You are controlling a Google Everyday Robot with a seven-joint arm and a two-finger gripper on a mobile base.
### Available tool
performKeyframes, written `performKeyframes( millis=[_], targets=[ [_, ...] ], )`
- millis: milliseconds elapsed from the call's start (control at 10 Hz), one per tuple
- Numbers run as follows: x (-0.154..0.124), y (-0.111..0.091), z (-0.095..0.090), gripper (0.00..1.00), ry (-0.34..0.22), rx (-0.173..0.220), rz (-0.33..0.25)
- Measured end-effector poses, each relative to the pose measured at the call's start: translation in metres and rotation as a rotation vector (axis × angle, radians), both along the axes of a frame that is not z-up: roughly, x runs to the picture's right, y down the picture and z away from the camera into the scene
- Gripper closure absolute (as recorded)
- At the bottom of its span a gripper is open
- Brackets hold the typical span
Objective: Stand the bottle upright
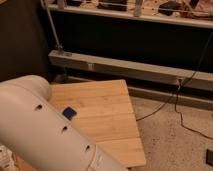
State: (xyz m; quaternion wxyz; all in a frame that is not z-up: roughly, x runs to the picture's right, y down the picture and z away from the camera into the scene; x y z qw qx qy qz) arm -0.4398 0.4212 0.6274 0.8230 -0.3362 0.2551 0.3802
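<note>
The bottle is out of view. My gripper does not show either. It lies somewhere past the big white arm segment [45,127] that fills the lower left and covers the near left part of the wooden table [107,117]. A small flat blue item [69,113] lies on the table right at the edge of the arm.
Behind the table runs a grey metal rail [130,67] under a dark shelf unit. A black cable [167,105] trails over the speckled floor to the right of the table. A dark object [209,156] sits at the right edge of the floor.
</note>
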Motion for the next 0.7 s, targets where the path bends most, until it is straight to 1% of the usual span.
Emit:
performKeyframes(
  millis=[100, 300, 400, 500, 600, 700],
  targets=[
    [-0.016, -0.008, -0.002, 0.35, -0.031, -0.020, 0.064],
    [-0.040, -0.027, -0.008, 0.35, -0.097, -0.056, 0.173],
    [-0.047, -0.037, -0.011, 0.35, -0.127, -0.069, 0.214],
    [-0.045, -0.043, -0.012, 0.35, -0.140, -0.076, 0.227],
    [-0.039, -0.044, -0.011, 0.35, -0.138, -0.078, 0.219],
    [-0.029, -0.043, -0.010, 0.35, -0.129, -0.080, 0.199]
  ],
)
